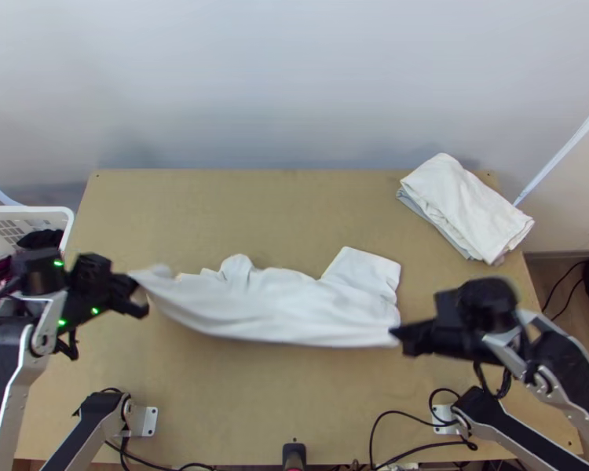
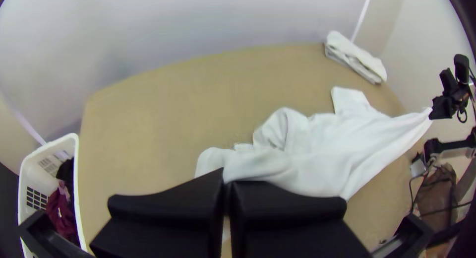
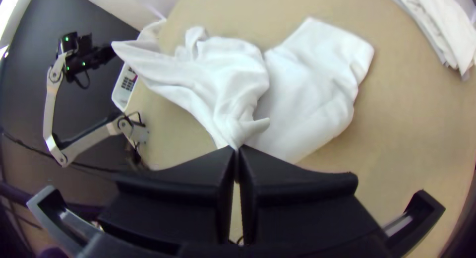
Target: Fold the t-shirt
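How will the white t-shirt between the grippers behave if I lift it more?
Probably floppy: the t-shirt draws to narrow points where the left gripper and right gripper pinch it. The loose part would likely trail or bunch, as it lies rumpled on the table. It looks thin, so I'd guess it's light.

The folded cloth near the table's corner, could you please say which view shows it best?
The top view: the folded cloth lies whole and large. The left wrist view shows it whole but smaller; the right wrist view crops it at the edge.
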`<act>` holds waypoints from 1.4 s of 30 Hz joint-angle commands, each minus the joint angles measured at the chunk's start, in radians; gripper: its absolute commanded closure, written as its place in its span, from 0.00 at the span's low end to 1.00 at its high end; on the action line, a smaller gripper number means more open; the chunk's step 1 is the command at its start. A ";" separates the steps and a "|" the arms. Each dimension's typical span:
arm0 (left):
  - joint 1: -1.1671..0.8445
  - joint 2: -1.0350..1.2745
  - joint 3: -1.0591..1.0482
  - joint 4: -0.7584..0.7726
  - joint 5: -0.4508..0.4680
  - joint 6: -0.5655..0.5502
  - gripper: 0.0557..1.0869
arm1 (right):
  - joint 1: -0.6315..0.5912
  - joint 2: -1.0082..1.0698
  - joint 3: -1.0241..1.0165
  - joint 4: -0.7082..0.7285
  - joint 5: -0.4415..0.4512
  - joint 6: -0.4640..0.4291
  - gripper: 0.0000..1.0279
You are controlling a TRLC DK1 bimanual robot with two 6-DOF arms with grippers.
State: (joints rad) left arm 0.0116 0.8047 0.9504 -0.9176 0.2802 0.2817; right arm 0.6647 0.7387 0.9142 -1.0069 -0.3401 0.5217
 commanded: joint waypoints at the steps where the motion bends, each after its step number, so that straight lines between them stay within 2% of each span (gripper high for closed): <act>1: -0.055 -0.016 -0.084 -0.035 0.014 0.086 0.96 | 0.076 -0.022 -0.087 -0.016 -0.013 0.095 0.97; 3: -0.073 -0.019 -0.117 -0.078 0.011 0.128 0.96 | 0.082 -0.022 -0.132 -0.016 -0.037 0.123 0.97; 8: -0.067 -0.015 -0.171 -0.204 -0.007 0.283 0.96 | 0.079 0.005 -0.158 -0.015 -0.053 0.124 0.97; 9: -0.061 -0.016 -0.174 -0.207 -0.013 0.295 0.96 | 0.078 0.008 -0.155 -0.013 -0.051 0.113 0.94; 10: -0.058 -0.018 -0.174 -0.222 -0.015 0.312 0.96 | 0.078 0.013 -0.152 -0.013 -0.051 0.100 0.78; 12: -0.045 -0.018 -0.171 -0.219 -0.019 0.332 0.96 | 0.076 0.028 -0.138 -0.013 -0.050 0.087 0.35; 13: -0.039 -0.016 -0.165 -0.221 -0.019 0.332 0.96 | 0.067 0.045 -0.124 -0.006 -0.050 0.070 0.25; 14: -0.039 -0.016 -0.162 -0.216 -0.019 0.335 0.96 | 0.052 0.060 -0.103 -0.002 -0.051 0.061 0.23; 19: -0.039 -0.015 -0.147 -0.210 -0.021 0.336 0.96 | -0.019 0.179 0.026 0.033 -0.053 0.008 0.23; 23: -0.039 -0.015 -0.142 -0.210 -0.022 0.336 0.96 | -0.079 0.355 0.118 0.033 -0.099 -0.028 0.24; 27: -0.039 -0.015 -0.139 -0.208 -0.026 0.338 0.96 | -0.080 0.531 0.199 0.037 -0.122 -0.038 0.24; 28: -0.039 -0.015 -0.136 -0.208 -0.027 0.338 0.96 | -0.076 0.565 0.219 0.040 -0.129 -0.038 0.29; 31: -0.039 -0.012 -0.130 -0.207 -0.027 0.338 0.96 | -0.059 0.634 0.245 0.122 -0.145 -0.034 0.55; 34: -0.042 -0.006 -0.121 -0.205 -0.027 0.336 0.96 | -0.040 0.697 0.259 0.225 -0.146 -0.020 0.57; 42: -0.050 0.013 -0.094 -0.198 -0.032 0.332 0.96 | -0.036 0.916 0.380 0.258 -0.162 -0.035 0.56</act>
State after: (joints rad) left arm -0.0334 0.8017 0.8257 -1.1164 0.2512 0.5999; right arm 0.6235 1.5944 1.2541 -0.7528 -0.4904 0.4965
